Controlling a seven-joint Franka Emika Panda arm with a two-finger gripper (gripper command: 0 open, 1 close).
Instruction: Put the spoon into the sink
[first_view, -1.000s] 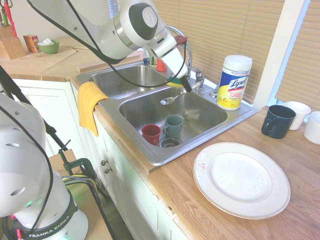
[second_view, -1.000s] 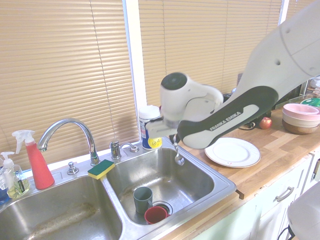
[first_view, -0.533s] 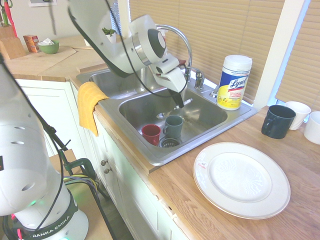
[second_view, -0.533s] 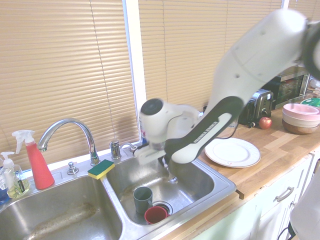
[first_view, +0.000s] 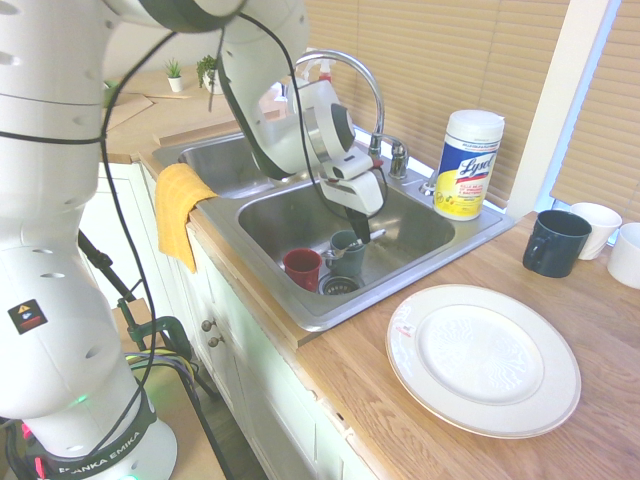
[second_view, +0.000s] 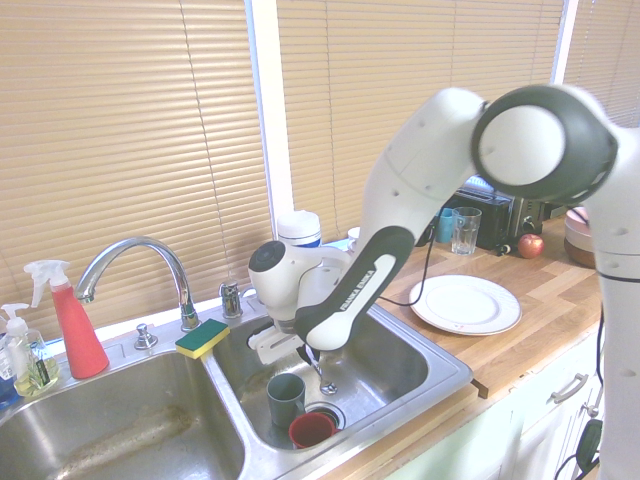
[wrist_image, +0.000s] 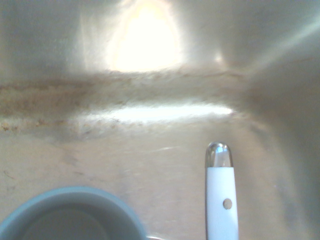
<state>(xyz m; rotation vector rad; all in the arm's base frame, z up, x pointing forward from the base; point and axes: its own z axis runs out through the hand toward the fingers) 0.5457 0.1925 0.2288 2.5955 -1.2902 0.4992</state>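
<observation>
Pincer (first_view: 361, 238): clenched on the spoon's white handle, above the basin.
Spoon (second_view: 322, 374): inside the right-hand basin in the second exterior view, bowl downward.
Sink (first_view: 300, 318): holds grey-green mug (second_view: 286, 398) and red mug (second_view: 312, 429).

Pretty bright overall, whites on the arm (first_view: 50, 200) and the plate (first_view: 483, 360) nearly washed out. Daylight glows through the blinds (second_view: 420, 110), kinda warm. Some shine on the sink (second_view: 395, 365) too. Wrist view's the rough one: blown-out glare on the metal plus a bright streak below, and the blue-gray mug's (wrist_image: 75, 192) rim looks soft. Both outside views are a bit grainy but readable.
</observation>
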